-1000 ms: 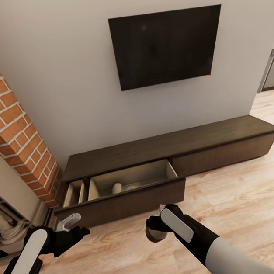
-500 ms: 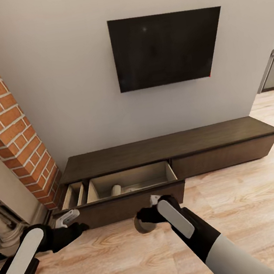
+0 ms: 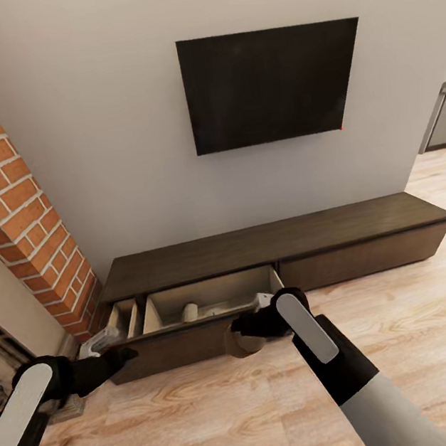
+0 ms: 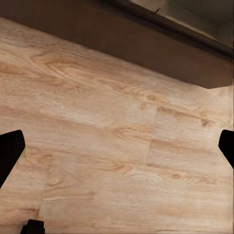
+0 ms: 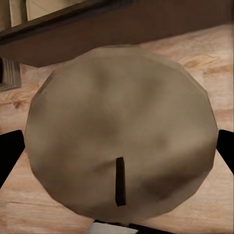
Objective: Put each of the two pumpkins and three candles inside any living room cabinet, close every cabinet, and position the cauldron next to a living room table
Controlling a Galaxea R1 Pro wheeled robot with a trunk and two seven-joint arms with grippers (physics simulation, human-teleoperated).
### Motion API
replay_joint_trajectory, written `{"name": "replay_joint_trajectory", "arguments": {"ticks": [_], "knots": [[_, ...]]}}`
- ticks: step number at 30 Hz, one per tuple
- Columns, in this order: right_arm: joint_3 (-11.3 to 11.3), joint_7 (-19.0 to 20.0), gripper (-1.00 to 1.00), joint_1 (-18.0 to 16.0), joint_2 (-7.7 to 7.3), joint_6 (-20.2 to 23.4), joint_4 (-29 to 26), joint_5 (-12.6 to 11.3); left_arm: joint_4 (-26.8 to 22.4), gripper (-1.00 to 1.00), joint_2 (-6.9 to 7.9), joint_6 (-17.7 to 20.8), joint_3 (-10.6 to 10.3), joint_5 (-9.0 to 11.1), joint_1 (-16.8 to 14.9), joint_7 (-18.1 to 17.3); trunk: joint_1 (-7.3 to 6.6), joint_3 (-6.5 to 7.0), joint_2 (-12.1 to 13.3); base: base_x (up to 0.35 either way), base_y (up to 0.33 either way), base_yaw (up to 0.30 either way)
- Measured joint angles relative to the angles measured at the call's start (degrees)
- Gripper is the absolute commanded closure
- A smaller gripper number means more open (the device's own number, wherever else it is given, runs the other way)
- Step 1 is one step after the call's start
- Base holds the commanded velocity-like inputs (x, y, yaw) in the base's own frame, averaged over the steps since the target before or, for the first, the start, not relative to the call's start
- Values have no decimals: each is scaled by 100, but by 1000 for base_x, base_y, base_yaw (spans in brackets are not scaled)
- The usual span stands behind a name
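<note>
A grey wall fills the head view, with a black TV (image 3: 273,84) at 12 o'clock and a brick fireplace (image 3: 11,206) at 9 o'clock. Light wood floor (image 3: 211,419) spreads across the lower half, open at 3 and 6 o'clock. The long dark cabinet (image 3: 277,243) runs along the wall, its drawer (image 3: 196,328) pulled out at the left end. One candle (image 3: 189,312) lies inside the drawer.

The right arm reaches up from 5 o'clock. The right gripper (image 3: 246,329) is clamped on a second tan candle (image 5: 119,131), held just in front of the drawer's front edge, close above it. Its wick end faces the wrist camera.

The left arm comes in from 8 o'clock. The left gripper (image 3: 116,344) hovers empty at the drawer's left corner, fingers (image 4: 9,156) spread wide over bare floor.
</note>
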Motion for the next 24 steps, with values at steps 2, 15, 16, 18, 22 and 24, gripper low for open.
{"name": "replay_joint_trajectory", "arguments": {"ticks": [2,15,16,18,22,24], "knots": [[-128,-2,100,0,-3,52,-123,-50,-6,-100,100,10,239,47,-12,-1,-44,36,80,0,0,0],[-193,4,100,0,35,194,-1001,-101,-42,-100,283,11,469,118,33,-13,-330,269,602,0,0,0],[-192,4,100,0,33,185,-1140,-89,-53,-100,288,12,467,119,36,-15,-352,288,642,0,0,0],[-190,7,100,0,23,178,-1349,-101,-61,-100,284,10,465,120,40,-17,-395,323,722,0,0,0],[-188,6,100,1,6,186,-1482,-93,-62,-100,303,13,464,122,42,-18,-483,395,883,0,0,0],[-188,12,100,1,4,176,-1516,-95,-63,-100,307,13,464,122,40,-19,-527,431,963,0,0,0]]}}
